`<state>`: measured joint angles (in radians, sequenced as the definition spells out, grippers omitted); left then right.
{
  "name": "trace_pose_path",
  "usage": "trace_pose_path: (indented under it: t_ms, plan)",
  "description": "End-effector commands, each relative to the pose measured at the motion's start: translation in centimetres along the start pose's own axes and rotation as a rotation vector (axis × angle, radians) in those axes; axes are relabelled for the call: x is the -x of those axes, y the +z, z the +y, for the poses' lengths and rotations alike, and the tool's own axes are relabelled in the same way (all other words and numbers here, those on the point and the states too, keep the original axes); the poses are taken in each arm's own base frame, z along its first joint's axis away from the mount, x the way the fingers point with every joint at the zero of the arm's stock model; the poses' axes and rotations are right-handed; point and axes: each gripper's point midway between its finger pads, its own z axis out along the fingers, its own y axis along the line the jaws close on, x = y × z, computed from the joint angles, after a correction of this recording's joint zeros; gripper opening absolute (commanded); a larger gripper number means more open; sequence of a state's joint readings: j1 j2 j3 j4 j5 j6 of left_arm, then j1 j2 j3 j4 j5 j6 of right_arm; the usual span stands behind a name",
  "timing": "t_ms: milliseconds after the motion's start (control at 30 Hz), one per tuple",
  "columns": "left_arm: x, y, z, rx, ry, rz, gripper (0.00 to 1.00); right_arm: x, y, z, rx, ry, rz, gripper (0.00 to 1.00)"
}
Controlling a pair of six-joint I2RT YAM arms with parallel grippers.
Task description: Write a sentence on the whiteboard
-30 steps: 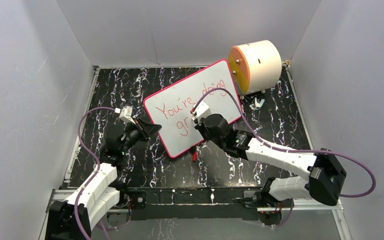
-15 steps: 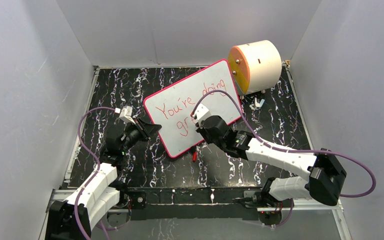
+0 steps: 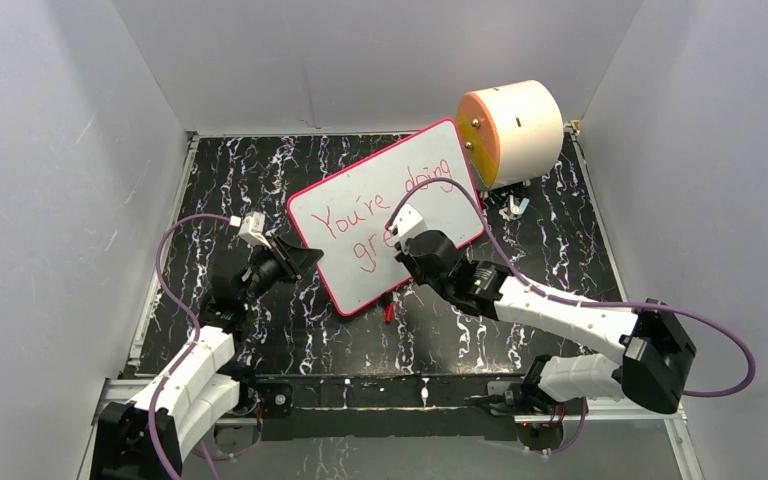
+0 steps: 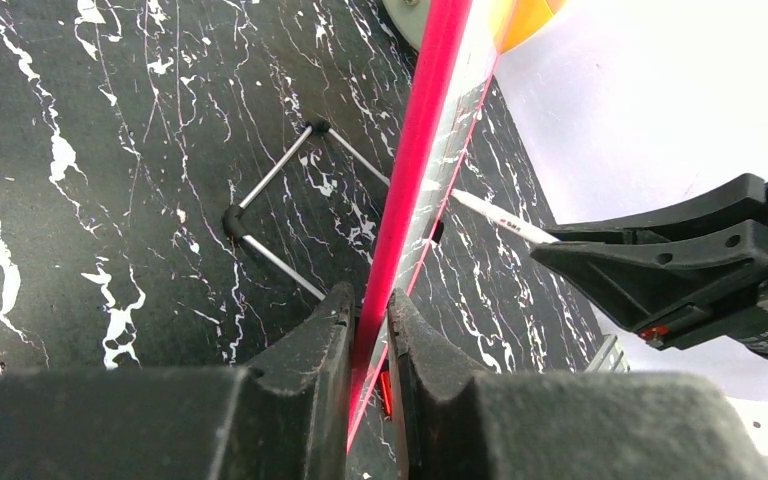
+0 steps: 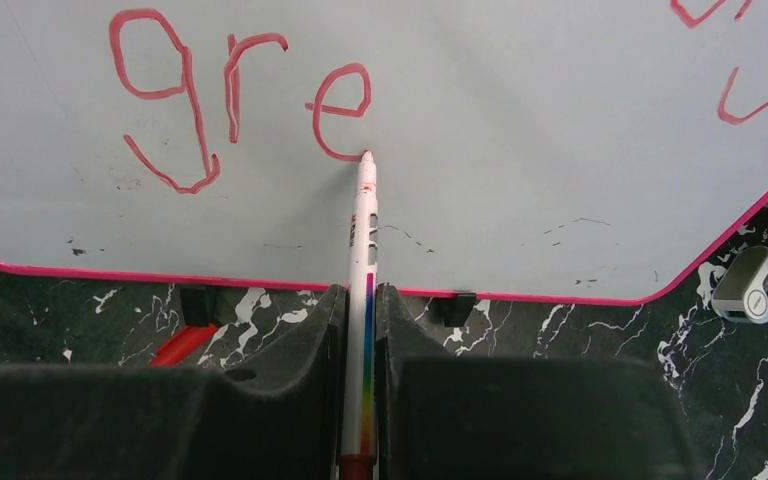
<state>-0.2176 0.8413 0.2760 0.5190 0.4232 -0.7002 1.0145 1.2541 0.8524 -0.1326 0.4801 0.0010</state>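
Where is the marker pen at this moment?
In the right wrist view, the marker pen is clamped in the right gripper at bottom centre, its tip touching the whiteboard at the foot of the red "e".

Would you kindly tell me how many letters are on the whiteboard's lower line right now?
3: g at left, r beside it, e at the marker's tip; none appear hidden.

Soft, even light fills the box, so the pale walls [image 3: 50, 150] look bright and the black table [image 3: 250, 170] has only faint shadows, and the top view is sharp all over. In the wrist views the dark left fingers [image 4: 290, 400] and right fingers [image 5: 260, 420] at the bottom edge are blurry. In the right wrist view the whiteboard [image 5: 520, 150] looks flat pale grey, with crisp red writing [image 5: 192, 110].
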Motion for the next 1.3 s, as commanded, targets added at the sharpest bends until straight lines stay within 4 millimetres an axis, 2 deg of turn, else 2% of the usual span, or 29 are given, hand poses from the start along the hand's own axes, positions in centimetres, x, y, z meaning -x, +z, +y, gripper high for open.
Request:
trace_pose_path:
  t_ms: [0, 267, 600, 1033, 1267]
  plan:
    - [0.3, 0.1, 0.8, 0.055, -0.009, -0.003, 0.0, 2.1, -1.2, -1.1, -0.02, 0.058, -0.091, 0.0]
    - [0.2, 0.1, 0.9, 0.058, -0.013, 0.0, 0.0, 2.8, -1.0, -2.4, -0.028, 0.083, -0.117, 0.0]
    - [0.2, 0.1, 1.0, 0.061, -0.015, 0.003, 0.0, 3.1, 0.2, -2.1, -0.015, 0.092, -0.12, 0.0]
    - [0.1, 0.2, 1.0, 0.059, -0.015, 0.005, 0.0, 2.5, 0.9, -3.1, -0.046, 0.073, -0.1, 0.0]
    - [0.1, 0.2, 1.1, 0.061, -0.015, 0.006, 0.0, 3.3, 1.2, -2.9, -0.037, 0.083, -0.133, 0.0]
